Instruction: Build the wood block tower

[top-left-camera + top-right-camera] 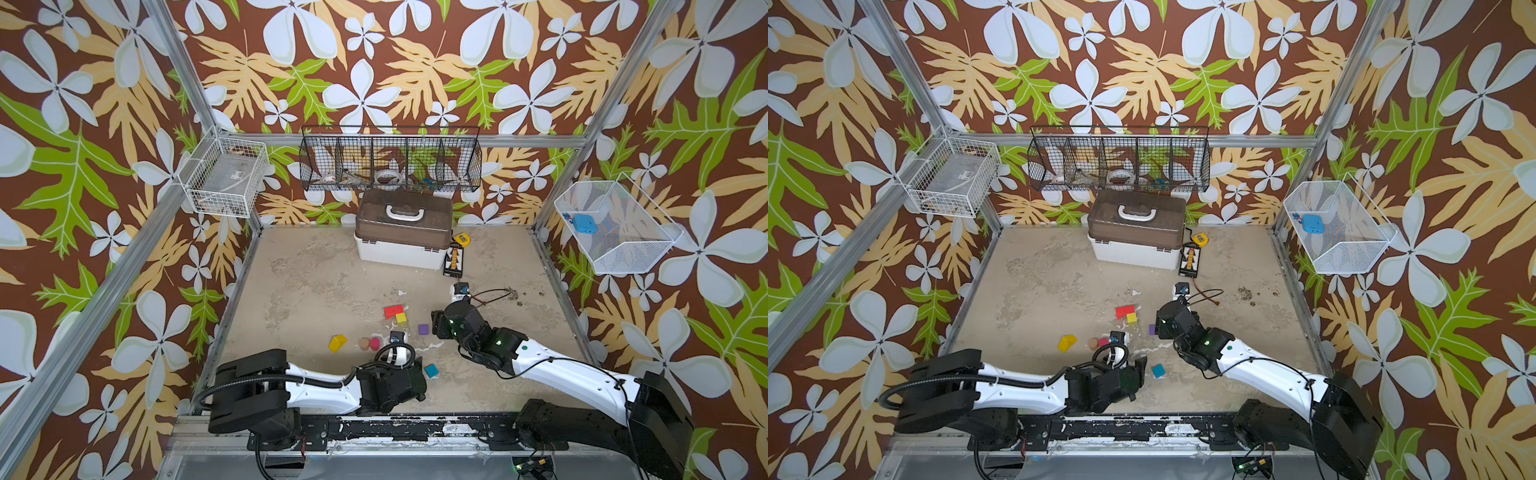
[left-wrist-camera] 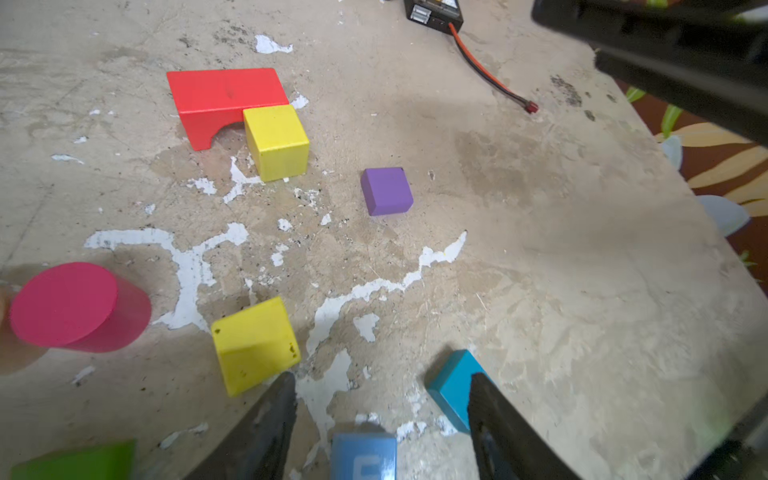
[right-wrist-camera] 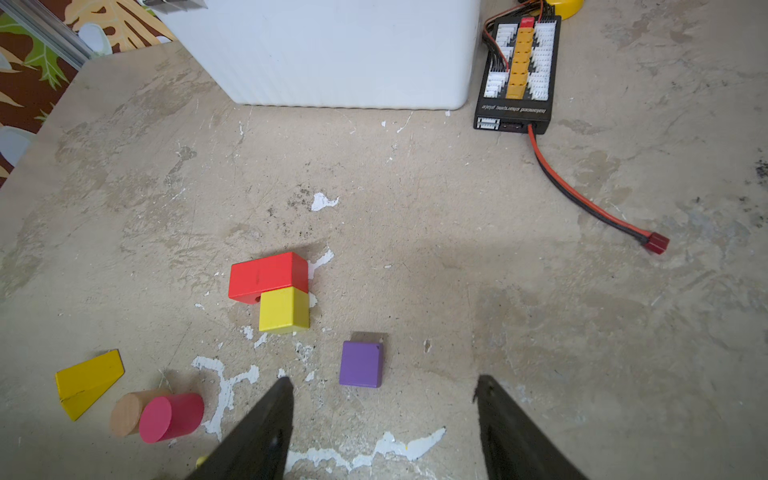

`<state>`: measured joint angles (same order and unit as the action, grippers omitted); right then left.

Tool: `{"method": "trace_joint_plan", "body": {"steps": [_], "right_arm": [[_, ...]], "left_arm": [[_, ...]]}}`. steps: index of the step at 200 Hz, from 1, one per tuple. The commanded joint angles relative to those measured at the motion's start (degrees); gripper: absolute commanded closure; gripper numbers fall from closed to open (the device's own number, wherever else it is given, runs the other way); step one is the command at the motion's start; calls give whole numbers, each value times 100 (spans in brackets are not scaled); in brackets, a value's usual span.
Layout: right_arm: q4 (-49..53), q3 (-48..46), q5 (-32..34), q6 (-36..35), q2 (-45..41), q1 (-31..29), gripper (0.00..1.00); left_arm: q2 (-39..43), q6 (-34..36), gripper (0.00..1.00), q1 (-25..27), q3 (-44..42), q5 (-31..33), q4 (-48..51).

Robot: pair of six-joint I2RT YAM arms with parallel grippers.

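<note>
My left claw (image 2: 381,377) was half open, straddling a blue lettered cube (image 2: 363,457) without gripping it, and a teal block (image 2: 451,388) lay just beside one finger. My right claw (image 3: 382,380) gaped empty, with a purple cube (image 3: 360,364) just ahead. Beyond that, a yellow cube (image 3: 284,309) touched the red arch (image 3: 266,276), both unstacked.

Upright red arch (image 3: 268,276) touching yellow cube (image 3: 284,309), purple cube (image 3: 360,364) apart, pink cylinder (image 3: 171,417) beside tan cylinder (image 3: 126,413)

Cube (image 1: 401,318) against arch (image 1: 393,311); wedge (image 1: 337,343) left of cylinders (image 1: 375,343).
</note>
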<state>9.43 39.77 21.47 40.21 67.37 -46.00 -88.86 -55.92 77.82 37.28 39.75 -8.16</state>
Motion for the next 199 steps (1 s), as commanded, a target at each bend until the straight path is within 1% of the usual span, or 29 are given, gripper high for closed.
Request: {"method": "trace_joint_plan", "body": {"steps": [1, 24, 35, 60, 68, 88, 97, 123, 146, 164, 182, 199], "right_arm": [[-12, 33, 165, 14, -94, 8, 30], [-1, 10, 216, 3, -204, 11, 30], [6, -4, 226, 0, -240, 5, 30], [6, 6, 212, -10, -227, 16, 30], [15, 13, 199, -9, -216, 21, 30], [21, 35, 191, -10, -181, 19, 30], [23, 44, 196, -4, -173, 25, 30], [10, 55, 188, -14, -122, 30, 30], [15, 84, 190, -13, -62, 43, 29], [22, 92, 186, -25, -27, 56, 29], [41, 118, 190, -22, 4, 66, 29], [34, 117, 190, -32, 4, 74, 30]], "left_arm": [[-199, -480, 32, 22, 157, 437, 527], [-90, -622, 29, 22, 12, 641, 578], [46, -461, 28, 18, -103, 688, 465], [366, 645, 21, 22, -370, 665, -20], [456, 1049, 21, 15, -443, 640, -137], [716, 1679, 21, -61, -608, 579, -189], [846, 1955, 21, -184, -722, 332, -338], [1135, 2837, 22, -562, -1182, -789, -1216], [1024, 3534, 22, -561, -1224, -1276, -1557], [733, 3725, 26, -573, -1056, -1233, -1444], [486, 3712, 30, -575, -923, -1072, -1325], [376, 3652, 31, -580, -891, -946, -1278]]}}
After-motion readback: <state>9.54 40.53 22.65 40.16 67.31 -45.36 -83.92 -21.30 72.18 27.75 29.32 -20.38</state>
